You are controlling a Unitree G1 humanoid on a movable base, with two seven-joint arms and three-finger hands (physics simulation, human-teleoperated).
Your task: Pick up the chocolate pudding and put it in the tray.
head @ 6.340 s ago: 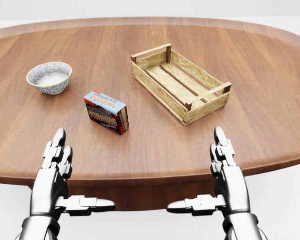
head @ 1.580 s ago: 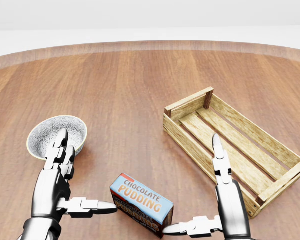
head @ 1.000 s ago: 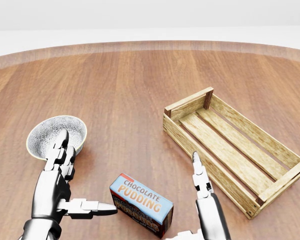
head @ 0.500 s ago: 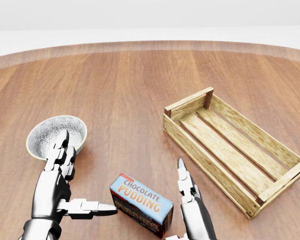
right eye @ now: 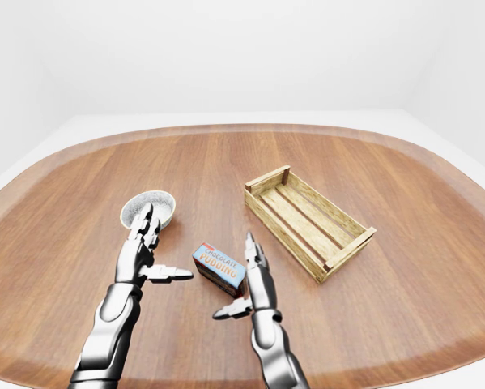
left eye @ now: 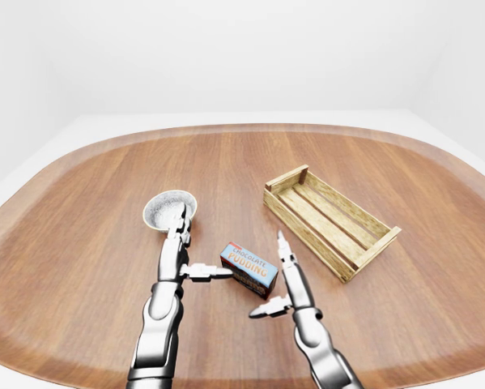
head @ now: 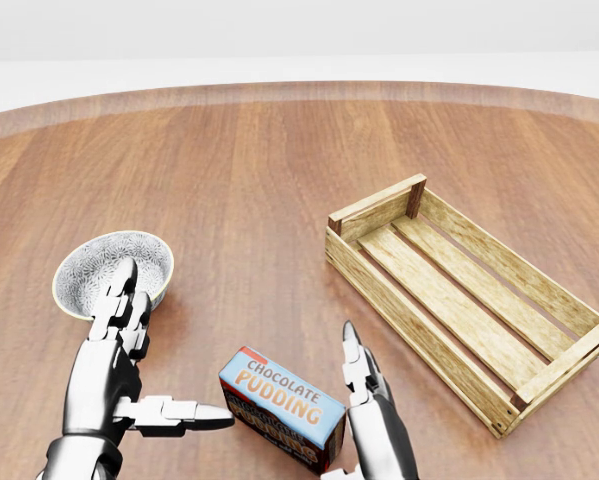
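Observation:
The chocolate pudding box (head: 282, 408) lies on the wooden table, at the bottom middle of the head view. My left hand (head: 174, 345) is open at the box's left, its thumb tip pointing at the box's left end. My right hand (left eye: 268, 279) is open, its fingers (head: 357, 370) upright right beside the box's right end. Neither hand closes round the box. The wooden slatted tray (head: 409, 318) stands empty to the right of the box, set at an angle.
A patterned grey bowl (head: 99, 262) stands at the left, just above my left hand's fingers. The oval wooden table (head: 259, 170) stretches away toward the top of the view. Its far rim curves along the top.
My right hand has moved left, from beside the tray to the box's right end. The left hand, box, tray and bowl have stayed put. Since the oldest frame the camera came closer.

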